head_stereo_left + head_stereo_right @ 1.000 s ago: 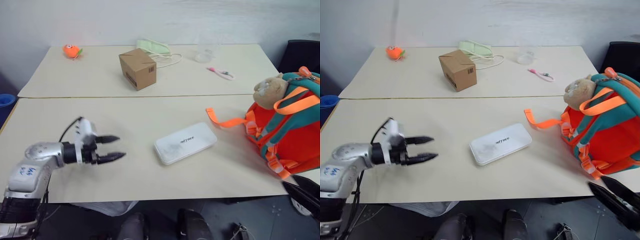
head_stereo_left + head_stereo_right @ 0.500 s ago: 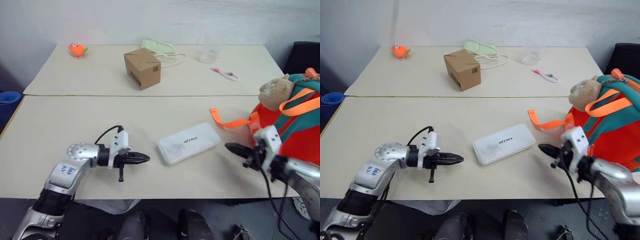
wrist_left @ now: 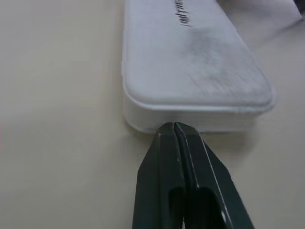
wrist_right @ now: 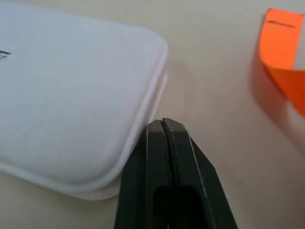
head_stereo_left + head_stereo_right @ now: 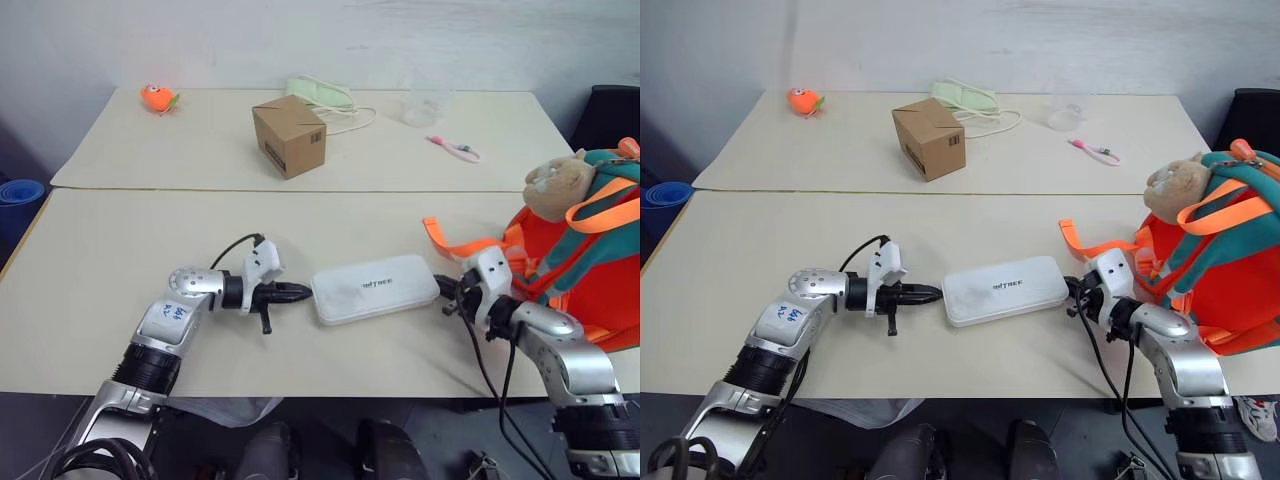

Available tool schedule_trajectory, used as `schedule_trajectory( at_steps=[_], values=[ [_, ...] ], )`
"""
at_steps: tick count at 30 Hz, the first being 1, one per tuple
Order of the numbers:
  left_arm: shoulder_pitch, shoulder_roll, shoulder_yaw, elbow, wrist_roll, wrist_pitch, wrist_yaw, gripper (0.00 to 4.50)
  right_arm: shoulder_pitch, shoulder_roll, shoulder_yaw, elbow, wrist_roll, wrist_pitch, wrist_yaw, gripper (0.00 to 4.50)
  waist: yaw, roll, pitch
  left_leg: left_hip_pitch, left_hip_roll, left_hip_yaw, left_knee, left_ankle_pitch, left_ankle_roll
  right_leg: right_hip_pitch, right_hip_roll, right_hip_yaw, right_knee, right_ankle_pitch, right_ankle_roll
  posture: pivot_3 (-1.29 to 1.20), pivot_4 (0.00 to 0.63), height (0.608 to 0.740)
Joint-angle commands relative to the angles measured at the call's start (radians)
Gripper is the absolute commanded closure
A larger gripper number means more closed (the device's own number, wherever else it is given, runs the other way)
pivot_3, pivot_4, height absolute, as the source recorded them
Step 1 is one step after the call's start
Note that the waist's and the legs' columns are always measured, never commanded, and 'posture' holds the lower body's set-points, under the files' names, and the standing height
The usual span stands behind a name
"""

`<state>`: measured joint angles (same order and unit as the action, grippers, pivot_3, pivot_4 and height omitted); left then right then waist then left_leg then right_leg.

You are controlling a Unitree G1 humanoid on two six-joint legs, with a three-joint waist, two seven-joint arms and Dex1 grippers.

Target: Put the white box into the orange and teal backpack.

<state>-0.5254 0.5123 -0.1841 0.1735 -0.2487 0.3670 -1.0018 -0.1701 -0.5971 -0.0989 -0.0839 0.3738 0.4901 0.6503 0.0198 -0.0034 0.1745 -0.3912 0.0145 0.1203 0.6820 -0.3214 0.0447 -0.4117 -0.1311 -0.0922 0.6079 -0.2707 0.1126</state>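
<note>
Both grippers, left (image 5: pixel 300 292) and right (image 5: pixel 447 297), fingers closed and empty, press opposite short ends of the flat white rectangular box (image 5: pixel 374 288), apparently to clamp it for lifting.

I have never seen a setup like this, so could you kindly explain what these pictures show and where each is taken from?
It is a two-armed humanoid robot. Two pictures come from cameras in its head, looking down over a table; the other two come from cameras on its wrists, looking along the fingers. The left gripper and the right gripper are both shut, and each tip presses against one end of the white box, which lies flat. Nothing is held. The orange and teal backpack stands at the robot's right. Further back sit a brown cardboard box and a small orange toy.
</note>
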Motion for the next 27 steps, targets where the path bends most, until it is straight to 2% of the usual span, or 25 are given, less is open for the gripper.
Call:
schedule_trajectory(
  at_steps=[1,4,6,10,13,18,21,25,27],
  values=[
    [-0.040,-0.017,0.031,0.025,-0.010,0.007,0.011,4.48,0.029,0.000,-0.027,-0.109,0.030,0.037,-0.007,4.50,-0.001,0.000,0.000,0.000,0.000,0.000,0.000,0.000,0.000,0.000,0.000,0.000,0.000,0.000,0.000,0.00,0.150,0.740],
    [-0.044,0.015,0.049,0.037,-0.027,0.073,-0.019,4.48,0.051,0.009,-0.063,-0.151,0.041,0.074,-0.045,4.50,-0.006,0.000,0.000,0.000,0.000,0.000,0.000,0.000,0.000,0.000,0.000,0.000,0.000,0.000,0.000,0.00,0.150,0.740],
    [-0.055,0.048,0.068,0.061,-0.044,0.173,-0.030,3.87,0.056,0.008,-0.080,-0.159,0.032,0.088,-0.068,4.50,-0.011,0.000,0.000,0.000,0.001,0.000,0.000,0.000,0.000,0.000,0.000,0.000,0.000,0.000,0.000,0.00,0.150,0.740],
    [-0.109,0.094,0.105,0.097,-0.163,0.518,-0.075,2.58,0.056,0.003,-0.079,-0.154,0.023,0.090,-0.073,4.50,-0.022,0.000,0.000,0.000,0.001,0.000,0.000,0.000,-0.001,0.000,0.000,-0.001,0.000,0.000,0.000,0.00,0.150,0.740],
    [-0.171,0.072,0.142,0.134,-0.237,0.765,-0.038,1.63,0.054,0.009,-0.075,-0.150,0.021,0.086,-0.070,4.50,-0.020,0.000,0.000,0.000,0.000,0.000,0.000,0.000,0.000,0.000,0.000,-0.001,0.001,0.000,0.000,0.00,0.150,0.740],
    [-0.232,-0.029,0.181,0.161,-0.277,0.976,0.073,0.09,0.052,0.028,-0.045,-0.144,0.007,0.066,-0.065,4.50,-0.016,0.000,0.000,0.000,-0.001,-0.001,0.000,0.000,0.000,0.001,0.000,-0.001,0.000,0.000,0.001,0.00,0.150,0.740],
    [-0.250,-0.093,0.152,0.176,-0.267,1.010,0.118,0.02,0.045,0.043,-0.025,-0.147,0.004,0.061,-0.065,4.50,-0.016,0.000,0.000,0.001,-0.001,-0.001,0.000,0.000,0.000,0.001,0.000,-0.001,0.001,0.000,0.001,0.00,0.150,0.740],
    [-0.260,-0.192,0.101,0.179,-0.248,0.953,0.151,0.02,0.033,0.076,0.000,-0.163,-0.010,0.051,-0.089,4.50,-0.015,0.000,0.000,0.002,-0.001,-0.001,0.000,0.000,-0.001,0.002,0.000,-0.001,0.001,0.000,0.001,0.00,0.150,0.740],
    [-0.272,-0.238,0.117,0.204,-0.240,0.922,0.181,0.02,0.044,0.093,-0.025,-0.187,-0.019,0.050,-0.128,4.50,0.000,0.000,0.000,0.003,-0.001,-0.001,0.000,0.000,-0.001,0.003,-0.001,-0.001,0.001,0.000,0.001,0.00,0.150,0.740]
  ],
)
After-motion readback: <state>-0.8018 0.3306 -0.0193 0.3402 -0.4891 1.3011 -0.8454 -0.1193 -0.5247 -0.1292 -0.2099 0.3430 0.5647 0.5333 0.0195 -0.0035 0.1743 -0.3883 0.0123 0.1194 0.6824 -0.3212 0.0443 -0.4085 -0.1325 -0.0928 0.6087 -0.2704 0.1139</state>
